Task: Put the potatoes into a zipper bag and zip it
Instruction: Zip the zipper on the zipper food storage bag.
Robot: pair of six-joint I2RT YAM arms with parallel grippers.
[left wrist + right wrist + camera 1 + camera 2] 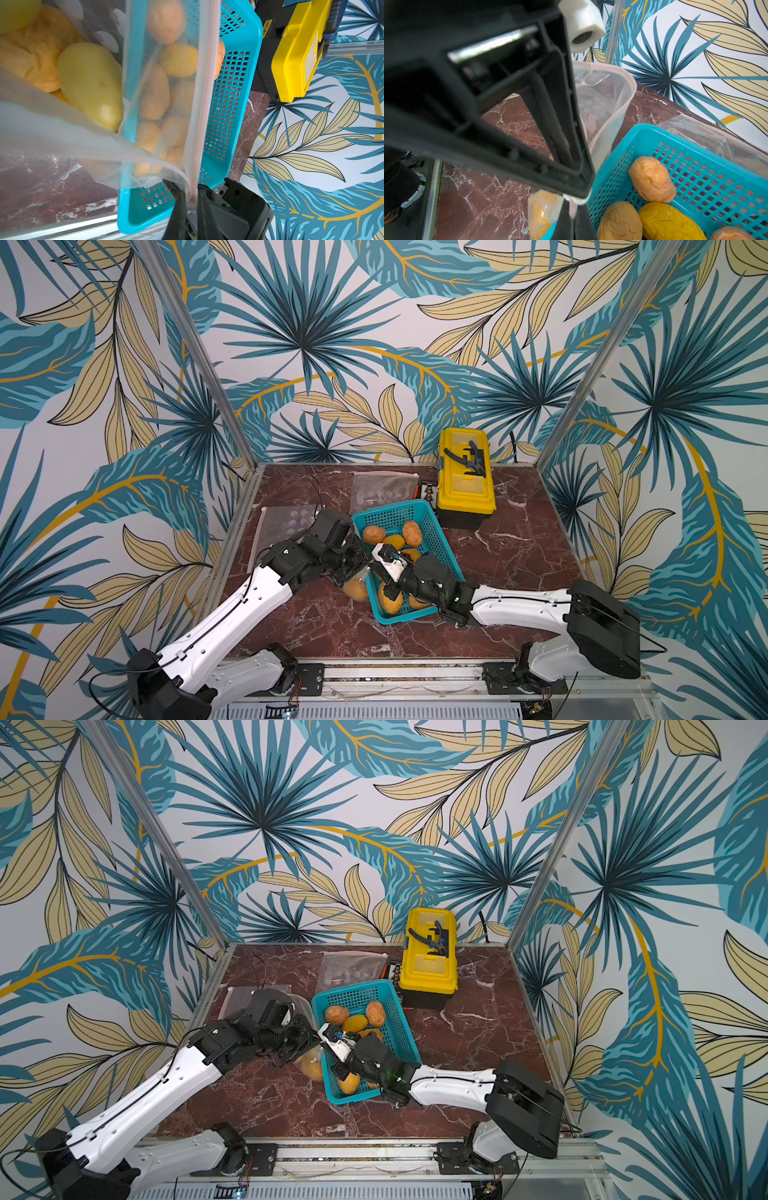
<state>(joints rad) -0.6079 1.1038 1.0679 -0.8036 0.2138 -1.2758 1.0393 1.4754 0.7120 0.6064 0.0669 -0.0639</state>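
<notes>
Clamps left gripper jaws on the zipper bag rim and right gripper jaws just beside them, apparently to keep its mouth raised, with some potatoes bagged below the jaws and more in the basket alongside.

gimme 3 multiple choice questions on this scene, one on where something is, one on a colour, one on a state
1. The yellow toolbox stands:
A. beyond the basket's far corner
B. inside the basket
C. at the near table edge

2. The basket is:
A. red
B. turquoise
C. white

3. The left gripper is:
A. wide open
B. shut on the zipper bag's rim
C. holding a potato

Answers:
1. A: both top views show it past the basket's far corner.
2. B: its mesh walls are turquoise.
3. B: the left wrist view shows the rim pinched between its jaws.
</notes>
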